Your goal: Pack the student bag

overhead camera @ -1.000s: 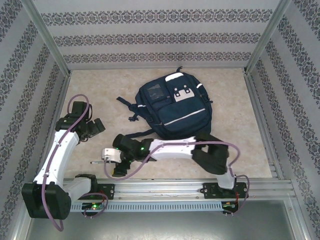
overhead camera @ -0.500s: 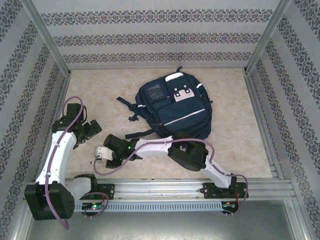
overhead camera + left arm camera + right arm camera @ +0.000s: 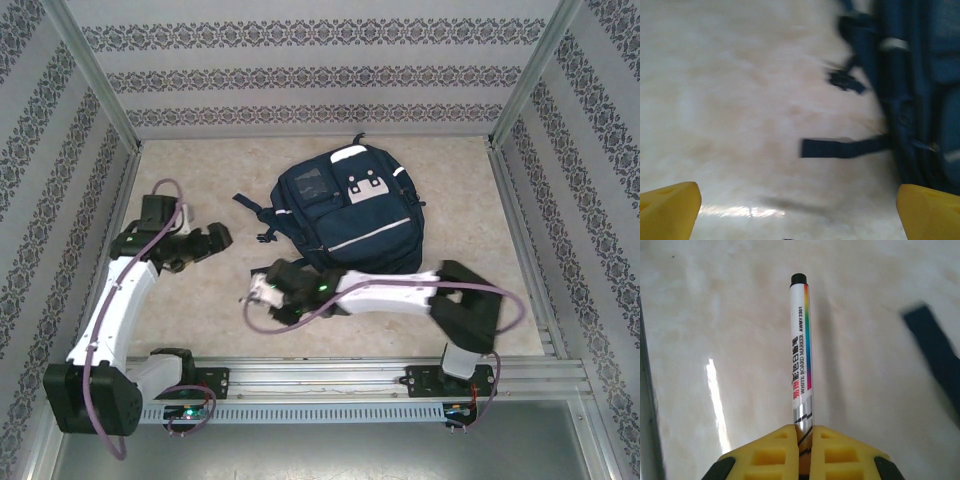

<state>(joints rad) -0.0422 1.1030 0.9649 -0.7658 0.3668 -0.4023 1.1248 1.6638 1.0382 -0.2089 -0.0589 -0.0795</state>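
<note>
Holds marker (image 3: pixel 801 350) clenched in right end effector (image 3: pixel 805 432), long axis straight out past fingertips, pointing away from bag (image 3: pixel 350 215). Puts bag flat mid-surface (image 3: pixel 200 190), just beyond-right of that end effector. Shows left end effector (image 3: pixel 215 238) released, empty, left of bag. Judges right arm nearer.

Left wrist view is pretty smeared: the student bag (image 3: pixel 920 90) runs off the top and right edges, and its strap (image 3: pixel 840 148) and buckle (image 3: pixel 846 81) are just soft dark blobs. The left tool (image 3: pixel 800 207) has its fingertips (image 3: pixel 667 210) clipped by the bottom corners. On the right wrist view the marker (image 3: pixel 801 350) has its tail end buried between the right tool (image 3: pixel 805 432) pads (image 3: pixel 775 450), and a blurry dark band (image 3: pixel 935 355) is cut by the right edge.
</note>
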